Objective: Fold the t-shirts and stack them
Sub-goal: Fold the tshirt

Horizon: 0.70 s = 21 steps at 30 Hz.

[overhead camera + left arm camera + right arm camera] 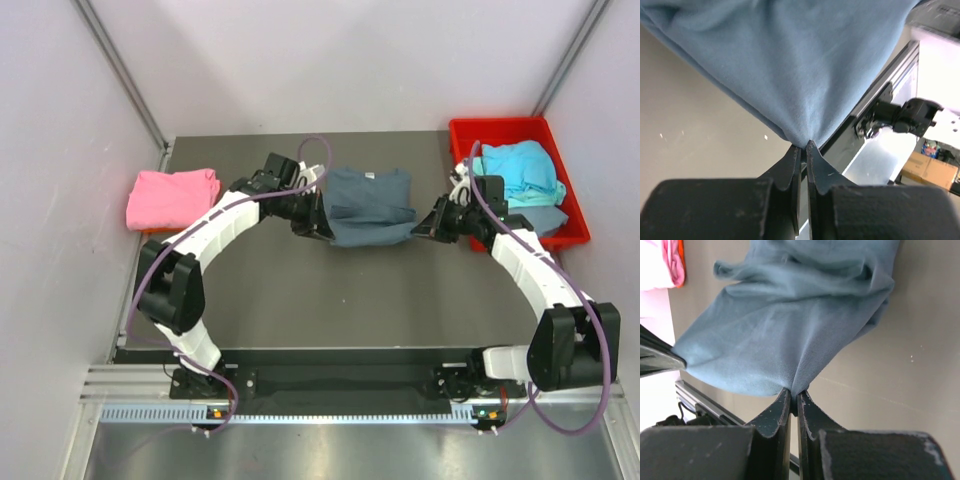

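Fold step on slate tee (368, 205): L gripper (802, 146) and R gripper (794, 392) each clamped on a cloth edge, tee strung between the two, bulk ahead of tips. Next, imo: you move both fwd in sync, no slack.

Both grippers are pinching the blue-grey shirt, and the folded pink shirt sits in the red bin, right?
No. The pink shirt lies at the table's left edge, outside the red bin, as the top view shows. The left gripper and right gripper do pinch the blue-grey shirt.

Slate-blue t-shirt (368, 205), pink t-shirt (172, 197)
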Tool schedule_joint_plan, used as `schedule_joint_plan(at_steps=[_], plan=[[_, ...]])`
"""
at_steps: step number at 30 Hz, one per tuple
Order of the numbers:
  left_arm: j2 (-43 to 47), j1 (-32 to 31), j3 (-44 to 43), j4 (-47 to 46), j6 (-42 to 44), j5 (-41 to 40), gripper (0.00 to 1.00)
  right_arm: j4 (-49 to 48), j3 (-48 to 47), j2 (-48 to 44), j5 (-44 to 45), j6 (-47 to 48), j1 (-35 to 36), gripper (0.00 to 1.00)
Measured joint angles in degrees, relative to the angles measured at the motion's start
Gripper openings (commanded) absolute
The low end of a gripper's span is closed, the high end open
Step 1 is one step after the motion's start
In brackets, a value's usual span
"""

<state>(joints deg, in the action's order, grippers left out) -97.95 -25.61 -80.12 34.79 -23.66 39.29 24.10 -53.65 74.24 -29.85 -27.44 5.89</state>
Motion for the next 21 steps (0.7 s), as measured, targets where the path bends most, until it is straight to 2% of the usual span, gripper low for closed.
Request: schedule_joint_plan(at_steps=[11, 17, 21], plan=[[0.9, -0.3, 1.3, 1.8, 2.4, -1.4, 0.0, 1.2, -1.0, 0.2, -0.8, 0.9, 0.1, 0.0], [1.7, -0.5, 4.6, 2.2, 2.4, -1.5, 0.0, 1.7, 3.5, -0.6, -1.7, 1.0, 0.4, 0.0], [1.0, -0.5, 1.6, 3.7, 3.4, -2.2, 0.0, 2.4, 3.5, -0.6, -1.9, 1.1, 0.4, 0.0]])
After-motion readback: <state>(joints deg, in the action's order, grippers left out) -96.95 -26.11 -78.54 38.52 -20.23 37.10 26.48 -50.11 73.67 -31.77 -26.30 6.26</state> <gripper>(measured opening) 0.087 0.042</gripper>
